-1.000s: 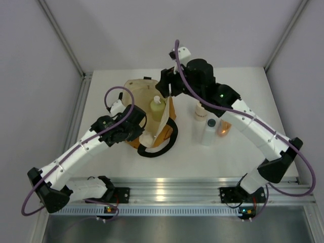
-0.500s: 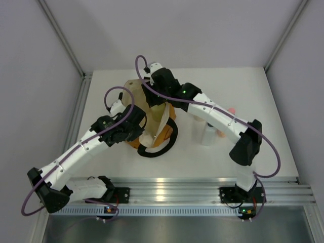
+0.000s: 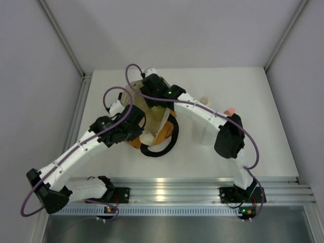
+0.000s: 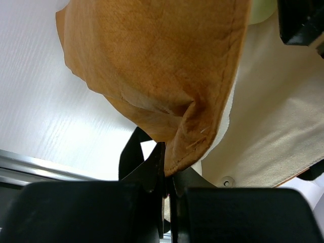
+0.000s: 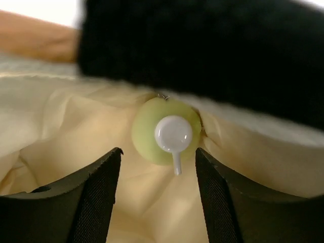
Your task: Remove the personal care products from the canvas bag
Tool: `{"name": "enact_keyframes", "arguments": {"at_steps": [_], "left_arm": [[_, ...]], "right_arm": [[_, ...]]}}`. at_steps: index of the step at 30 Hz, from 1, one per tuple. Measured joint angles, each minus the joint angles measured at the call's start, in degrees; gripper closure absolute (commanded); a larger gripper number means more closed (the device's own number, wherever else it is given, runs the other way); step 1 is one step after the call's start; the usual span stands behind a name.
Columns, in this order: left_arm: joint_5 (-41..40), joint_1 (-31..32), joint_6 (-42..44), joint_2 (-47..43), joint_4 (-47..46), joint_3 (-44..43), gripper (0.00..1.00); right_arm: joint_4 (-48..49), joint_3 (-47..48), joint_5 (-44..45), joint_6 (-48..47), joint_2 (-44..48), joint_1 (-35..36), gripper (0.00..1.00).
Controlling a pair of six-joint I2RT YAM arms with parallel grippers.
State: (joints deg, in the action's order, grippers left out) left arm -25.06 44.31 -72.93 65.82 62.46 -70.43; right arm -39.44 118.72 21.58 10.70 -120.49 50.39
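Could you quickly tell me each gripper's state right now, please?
Left gripper: shut on the canvas bag edge.
Right gripper: open, over the pale green bottle.

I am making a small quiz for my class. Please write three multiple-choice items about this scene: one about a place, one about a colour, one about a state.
1. Where is the pale green bottle?
A) on the table
B) inside the canvas bag
C) on the metal rail

2. What colour is its cap?
A) white
B) black
C) pink

3. How are the left fingers?
A) wide open
B) shut on nothing
C) shut on the canvas bag's edge

Answers:
1 B, cream lining surrounds it in the right wrist view.
2 A, the round top shows white.
3 C, tan fabric is pinched between them.
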Motion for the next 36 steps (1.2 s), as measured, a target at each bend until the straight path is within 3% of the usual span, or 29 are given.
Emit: {"name": "enact_keyframes", "arguments": {"at_steps": [17,19,20,23,28,29,36], "left_arm": [[0.0,0.0,-0.1,-0.1,-0.9,0.0,1.00],[0.0,0.0,0.0,-0.1,-0.9,0.0,1.00],[0.0,0.0,0.1,-0.1,-1.0,0.0,1.00],[0.0,0.0,0.5,-0.1,-1.0,0.0,1.00],[0.0,0.0,1.1,-0.1,-1.0,0.0,1.00],[0.0,0.0,1.1,-0.1,-1.0,0.0,1.00],[0.0,0.0,1.4,-0.1,-1.0,0.0,1.00]], "right_arm": [[0.9,2.2,-1.1,0.5,-5.8,-3.5,0.44],[0.9,2.1,-1.9,0.7,-6.2,-4.0,0.49],[1.0,2.1,-2.2,0.8,-6.4,-4.1,0.59],[1.6,2.1,-3.5,1.4,-6.5,-4.4,0.76],[2.2,1.6,-4.3,1.5,-6.4,-4.7,0.91],[2.7,1.2,-4.4,1.4,-6.2,-4.7,1.00],[5.8,-3.3,-5.9,0.3,-3.5,-4.8,1.00]]}}
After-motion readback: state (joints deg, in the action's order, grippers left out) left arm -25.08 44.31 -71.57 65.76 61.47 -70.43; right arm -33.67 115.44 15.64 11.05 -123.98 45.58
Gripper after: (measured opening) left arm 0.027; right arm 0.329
